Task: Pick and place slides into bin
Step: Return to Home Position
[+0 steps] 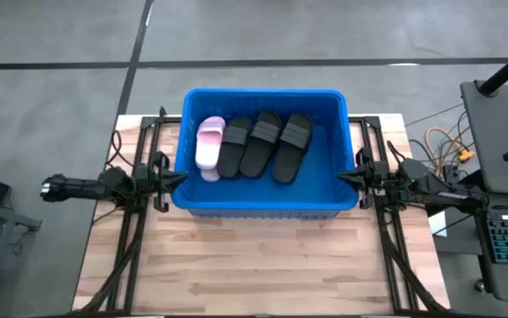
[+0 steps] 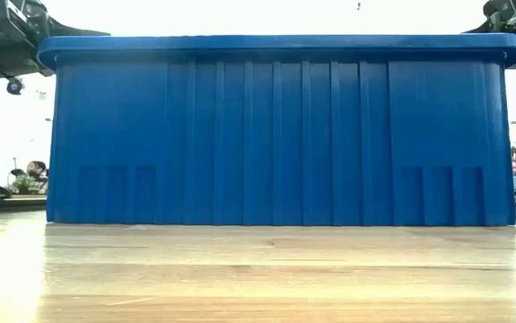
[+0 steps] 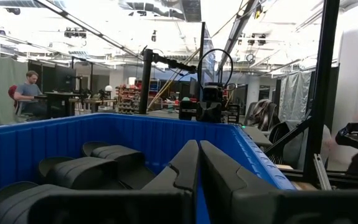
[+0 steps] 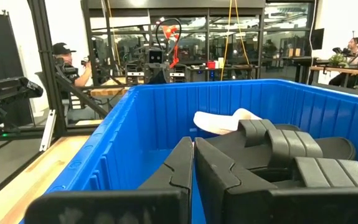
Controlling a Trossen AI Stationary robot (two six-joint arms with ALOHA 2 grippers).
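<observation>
The blue bin stands on the wooden table and fills the low view. Inside it lie two pale pink slides, one on top of the other, and three black slides, side by side against the far wall. My left gripper is shut at the bin's left rim. My right gripper is shut at the bin's right rim. In the left wrist view the black slides show beyond my fingers. In the right wrist view the pink slides lie behind the black ones.
The table's near half is bare wood. A laptop and cables sit off the table's right edge. People sit at desks in the room beyond.
</observation>
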